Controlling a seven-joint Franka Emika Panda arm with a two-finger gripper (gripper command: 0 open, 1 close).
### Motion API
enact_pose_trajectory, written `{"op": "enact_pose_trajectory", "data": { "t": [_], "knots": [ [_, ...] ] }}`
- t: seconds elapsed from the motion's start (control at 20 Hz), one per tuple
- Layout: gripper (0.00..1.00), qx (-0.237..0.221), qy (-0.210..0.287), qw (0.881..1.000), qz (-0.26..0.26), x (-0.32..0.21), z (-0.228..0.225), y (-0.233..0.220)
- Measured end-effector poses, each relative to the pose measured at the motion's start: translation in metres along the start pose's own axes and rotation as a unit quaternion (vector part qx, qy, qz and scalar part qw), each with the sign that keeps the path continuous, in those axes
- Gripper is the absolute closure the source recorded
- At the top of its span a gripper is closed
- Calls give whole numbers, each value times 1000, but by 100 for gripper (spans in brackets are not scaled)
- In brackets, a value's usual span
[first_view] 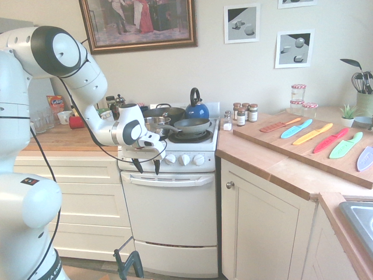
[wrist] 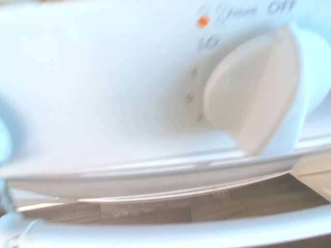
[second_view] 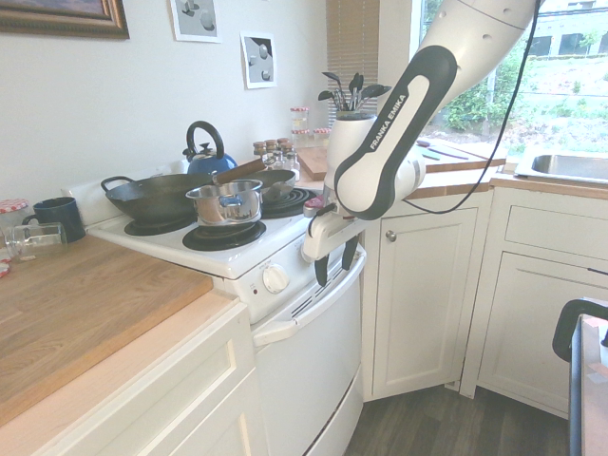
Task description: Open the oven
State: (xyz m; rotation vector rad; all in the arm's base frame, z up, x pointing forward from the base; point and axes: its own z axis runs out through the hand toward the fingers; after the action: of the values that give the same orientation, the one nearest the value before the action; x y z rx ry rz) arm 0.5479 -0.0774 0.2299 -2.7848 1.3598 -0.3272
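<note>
- the oven (first_view: pixel 169 213) stands between two runs of cream cabinets, its door shut and its drawer below.
- the bar handle (first_view: pixel 169 181) curves across the top of the door, with a gap behind it that the wrist view shows down to the floor (wrist: pixel 155 212).
- the tool (first_view: pixel 147 168) points down at the handle, its two fingers apart; it is near the bar, but i cannot tell whether it touches.
- the step in hand looks like getting a grip on the bar; the opening itself has yet to start.
- to do it well, set one finger behind the bar and one in front, lower until the bar sits deep between them, then close squarely.
- the knobs (first_view: pixel 184 159) sit just above the handle, and one looms large in the wrist view, so keep the wrist clear of them.
- after gripping, pull outward and down in an arc, letting the wrist tilt with the door; a straight pull could slip off or strain the hinge.
- go smoothly: the saucepan (second_view: pixel 226 204), the frying pan (first_view: pixel 192 126) and the blue kettle (first_view: pixel 197 111) stand on the stovetop and could rattle.
- beyond, a wooden worktop (first_view: pixel 87 140) flanks the cooker.
</note>
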Motion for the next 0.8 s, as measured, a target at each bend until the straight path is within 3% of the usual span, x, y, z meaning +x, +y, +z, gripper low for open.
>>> {"op": "enact_pose_trajectory", "data": {
  "t": [0.4, 0.8],
  "knots": [
    [0, 2, -17, 1000, -2, 25, 52, -7],
    [0, -9, -31, 998, -52, 30, 77, -5]
  ]
}}
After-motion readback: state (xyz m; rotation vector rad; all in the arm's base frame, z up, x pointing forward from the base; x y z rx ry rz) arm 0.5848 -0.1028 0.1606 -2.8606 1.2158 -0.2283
